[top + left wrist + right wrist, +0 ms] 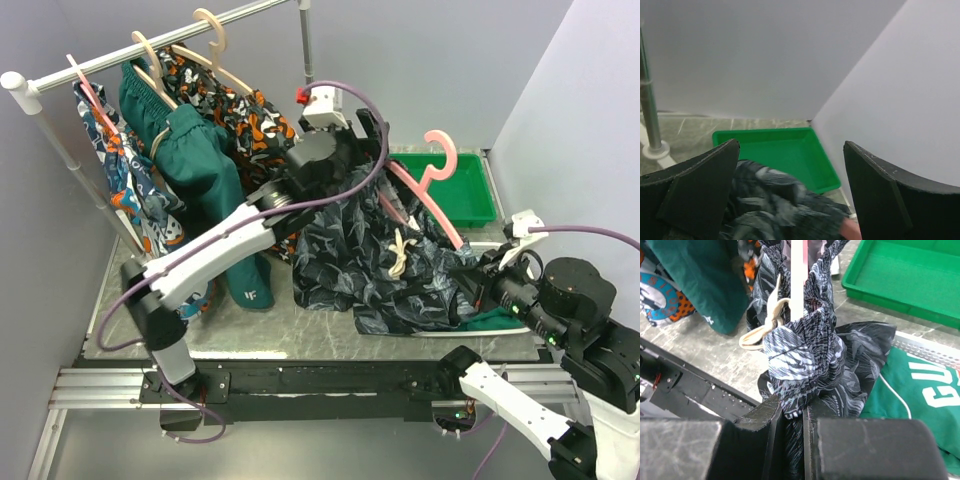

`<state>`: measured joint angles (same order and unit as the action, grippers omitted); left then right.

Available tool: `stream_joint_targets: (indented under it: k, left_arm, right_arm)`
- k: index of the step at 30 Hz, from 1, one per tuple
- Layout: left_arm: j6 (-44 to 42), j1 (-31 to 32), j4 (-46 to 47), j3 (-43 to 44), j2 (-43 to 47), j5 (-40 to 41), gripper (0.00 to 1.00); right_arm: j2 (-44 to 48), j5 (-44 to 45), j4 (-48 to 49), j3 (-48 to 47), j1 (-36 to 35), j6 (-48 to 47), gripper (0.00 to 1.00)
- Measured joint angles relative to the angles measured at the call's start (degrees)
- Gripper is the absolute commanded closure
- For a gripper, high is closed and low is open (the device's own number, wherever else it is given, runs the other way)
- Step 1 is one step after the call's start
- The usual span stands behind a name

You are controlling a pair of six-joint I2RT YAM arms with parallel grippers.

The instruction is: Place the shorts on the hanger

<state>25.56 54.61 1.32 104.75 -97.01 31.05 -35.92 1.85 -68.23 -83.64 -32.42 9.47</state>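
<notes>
High over the table's right side, the right gripper (790,412) is clamped on a bunched fold of the shorts (350,255), just beside their white drawstring (765,325). The shorts hang in the air over the middle of the table (230,330). One arm of the pink hanger (437,165) runs into the fabric, and its hook rises clear toward the far right. Over the shorts' far side, the left gripper (790,160) hangs with its fingers spread wide, holding nothing. A green tray (465,190) sits in the far right corner. Dark green shorts (205,170) hang from the rack (150,45) at the far left.
</notes>
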Motion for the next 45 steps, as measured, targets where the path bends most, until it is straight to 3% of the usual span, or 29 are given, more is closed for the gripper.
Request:
stream_joint_targets:
  k: [8,14,24,33,37,45]
  left_arm:
    - [5.81,-6.51,-1.14,-2.51,-6.78,-0.66,0.11]
    - [9.44,-7.76,-5.42,-4.74,-6.60,5.25,0.12]
    - [14.62,-10.10,-8.28,-26.62,7.08,10.95,0.12]
    - [13.92,-10.25,-7.82,-29.73,17.33,12.31,0.10]
    - [12.74,-10.34,-6.32,-30.99,20.13,10.45,0.09]
    - [8.76,-10.25,-2.38,-36.41,26.71,-1.84,0.09]
  right_arm:
    - [-4.37,3.85,-1.36,-4.96,-0.07,1.16,1.00]
    - [-12.83,4.48,-0.11,-10.91,-0.07,0.59,1.00]
    - [-25.24,1.66,1.33,-20.90,-0.11,-2.27,1.00]
    - [-36.70,3.08,1.27,-35.21,-2.56,-4.17,1.00]
    - [-40.96,3.72,1.36,-39.56,-4.26,-4.90,1.00]
    - [-49.77,9.20,6.19,-45.97,-5.01,-5.11,1.00]
